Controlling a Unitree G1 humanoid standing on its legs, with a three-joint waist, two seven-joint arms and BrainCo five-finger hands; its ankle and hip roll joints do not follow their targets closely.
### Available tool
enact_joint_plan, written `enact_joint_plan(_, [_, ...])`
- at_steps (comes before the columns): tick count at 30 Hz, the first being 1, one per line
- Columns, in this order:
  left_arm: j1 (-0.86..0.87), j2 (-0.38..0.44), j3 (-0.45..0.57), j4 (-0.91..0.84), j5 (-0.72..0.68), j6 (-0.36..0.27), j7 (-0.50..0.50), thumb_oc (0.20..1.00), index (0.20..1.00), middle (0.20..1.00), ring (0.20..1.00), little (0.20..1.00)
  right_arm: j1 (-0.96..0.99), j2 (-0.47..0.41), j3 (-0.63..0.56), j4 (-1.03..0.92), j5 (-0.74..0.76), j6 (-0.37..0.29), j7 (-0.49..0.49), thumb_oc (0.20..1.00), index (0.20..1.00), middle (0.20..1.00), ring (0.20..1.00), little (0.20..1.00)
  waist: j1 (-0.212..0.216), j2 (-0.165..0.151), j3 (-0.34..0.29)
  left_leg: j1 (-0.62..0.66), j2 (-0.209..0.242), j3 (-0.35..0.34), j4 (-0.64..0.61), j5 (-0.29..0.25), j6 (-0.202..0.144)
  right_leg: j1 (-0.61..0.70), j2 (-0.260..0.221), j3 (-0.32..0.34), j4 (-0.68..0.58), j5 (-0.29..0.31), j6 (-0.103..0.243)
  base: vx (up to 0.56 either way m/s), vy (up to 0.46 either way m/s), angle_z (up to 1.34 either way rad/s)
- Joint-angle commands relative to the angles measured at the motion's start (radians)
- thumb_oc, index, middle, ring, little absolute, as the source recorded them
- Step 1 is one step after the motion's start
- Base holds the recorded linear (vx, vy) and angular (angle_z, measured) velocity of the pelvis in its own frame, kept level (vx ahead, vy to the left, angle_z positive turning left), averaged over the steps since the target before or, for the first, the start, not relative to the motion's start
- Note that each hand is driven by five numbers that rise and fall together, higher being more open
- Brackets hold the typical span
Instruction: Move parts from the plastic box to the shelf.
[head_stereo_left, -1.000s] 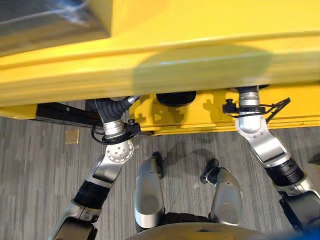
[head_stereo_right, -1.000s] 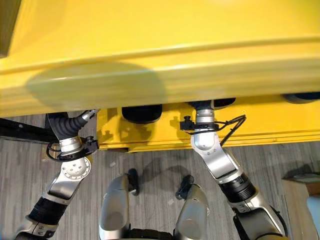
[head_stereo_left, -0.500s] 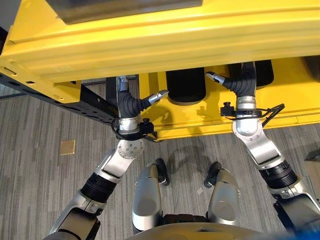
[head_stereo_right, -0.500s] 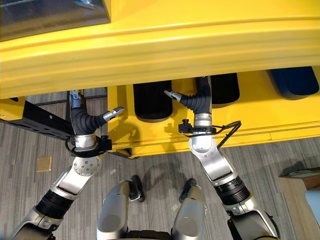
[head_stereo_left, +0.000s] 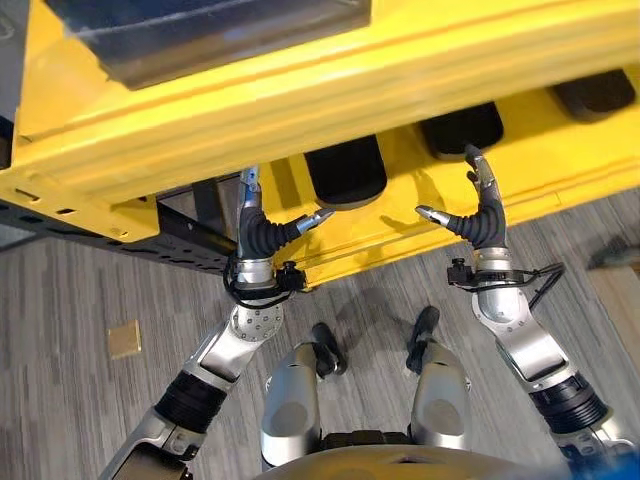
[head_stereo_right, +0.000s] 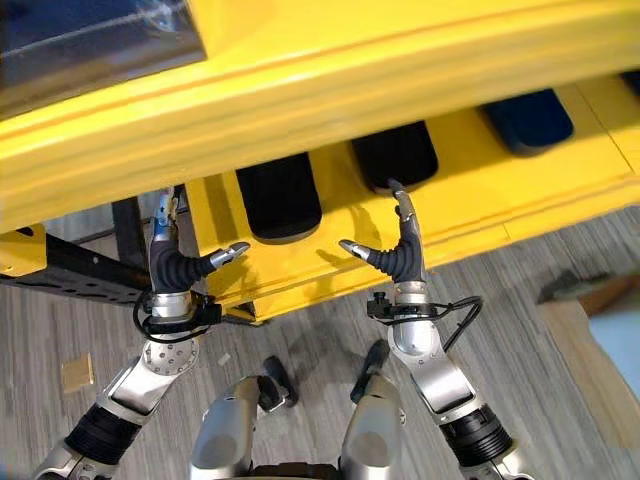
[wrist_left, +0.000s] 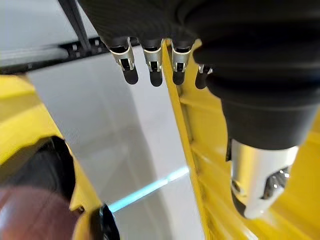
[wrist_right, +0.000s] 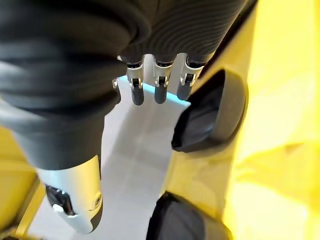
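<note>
Both hands are empty right now. The left hand (head_stereo_left: 262, 232) and right hand (head_stereo_left: 478, 215) hang with straight, spread fingers just below the yellow shelf's upper board, close to the dark bins on the lower one. Can't make out any parts from here, so they're presumably inside the box. Looks like the pull-back step: next move is probably drawing both hands further back from the shelf.

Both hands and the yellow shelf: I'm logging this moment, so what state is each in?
Left hand: open, fingers straight, holding nothing.
Right hand: open, thumb spread, holding nothing.
Yellow shelf: resting on the black frame, untouched by either hand.
</note>
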Motion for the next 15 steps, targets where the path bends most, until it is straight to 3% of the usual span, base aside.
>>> enact_joint_plan(1, [0.116, 0.060, 0.109, -0.114, -0.053, -0.031, 0.052, 1.000, 1.000, 1.000, 1.000, 1.000, -0.028, -0.006, -0.035, -0.091, -0.050, -0.121, -0.016, 1.000, 1.000, 1.000, 1.000, 1.000, 0.087, 0.007, -0.044, 0.105, -0.047, -0.099, -0.091, -0.018, -0.018, 0.071, 0.034, 0.002, 0.038, -0.190, 0.014, -0.15, -0.291, 0.23])
enact_joint_plan(2, [0.117, 0.065, 0.120, -0.110, -0.065, -0.041, 0.049, 1.000, 1.000, 1.000, 1.000, 1.000, -0.031, -0.012, -0.037, -0.095, -0.060, -0.135, -0.024, 1.000, 1.000, 1.000, 1.000, 1.000, 0.092, -0.005, -0.048, 0.080, -0.047, -0.098, -0.106, 0.019, -0.025, 0.117, 0.075, 0.008, -0.039, -0.222, -0.006, -0.13, -0.316, -0.03])
enact_joint_plan(4, [0.124, 0.069, 0.141, -0.102, -0.085, -0.053, 0.051, 1.000, 1.000, 1.000, 1.000, 1.000, -0.037, -0.017, -0.041, -0.095, -0.062, -0.156, -0.025, 1.000, 1.000, 1.000, 1.000, 1.000, 0.102, -0.025, -0.048, 0.053, -0.027, -0.101, -0.127, 0.063, -0.070, 0.212, 0.129, -0.008, -0.211, -0.252, 0.001, -0.13, -0.458, -0.01])
enact_joint_plan(8, [0.167, 0.068, 0.184, -0.130, -0.094, -0.085, 0.045, 1.000, 1.000, 1.000, 1.000, 1.000, -0.055, -0.035, -0.056, -0.106, -0.075, -0.168, 0.016, 1.000, 1.000, 1.000, 1.000, 1.000, 0.123, -0.030, -0.041, 0.044, 0.012, -0.086, -0.220, 0.159, -0.135, 0.268, 0.161, -0.045, -0.377, -0.214, -0.004, -0.10, -0.282, -0.15])
enact_joint_plan(9, [0.175, 0.068, 0.189, -0.136, -0.100, -0.088, 0.041, 1.000, 1.000, 1.000, 1.000, 1.000, -0.053, -0.039, -0.059, -0.109, -0.080, -0.168, 0.021, 1.000, 1.000, 1.000, 1.000, 1.000, 0.123, -0.031, -0.044, 0.055, 0.010, -0.099, -0.233, 0.153, -0.149, 0.277, 0.162, -0.039, -0.386, -0.223, 0.003, -0.09, -0.292, -0.32])
enact_joint_plan(10, [0.197, 0.072, 0.209, -0.157, -0.117, -0.100, 0.019, 1.000, 1.000, 1.000, 1.000, 1.000, -0.041, -0.063, -0.068, -0.123, -0.095, -0.163, 0.036, 1.000, 1.000, 1.000, 1.000, 1.000, 0.124, -0.028, -0.044, 0.057, 0.025, -0.098, -0.265, 0.182, -0.167, 0.270, 0.165, -0.051, -0.392, -0.225, -0.002, -0.07, -0.277, 0.00])
enact_joint_plan(15, [0.222, 0.086, 0.233, -0.163, -0.173, -0.114, -0.029, 1.000, 1.000, 1.000, 1.000, 1.000, -0.045, -0.092, -0.056, -0.105, -0.122, -0.150, 0.033, 1.000, 1.000, 1.000, 1.000, 1.000, 0.135, -0.021, -0.053, 0.073, 0.044, -0.112, -0.302, 0.206, -0.177, 0.260, 0.177, -0.078, -0.367, -0.244, -0.018, -0.05, -0.168, 0.05])
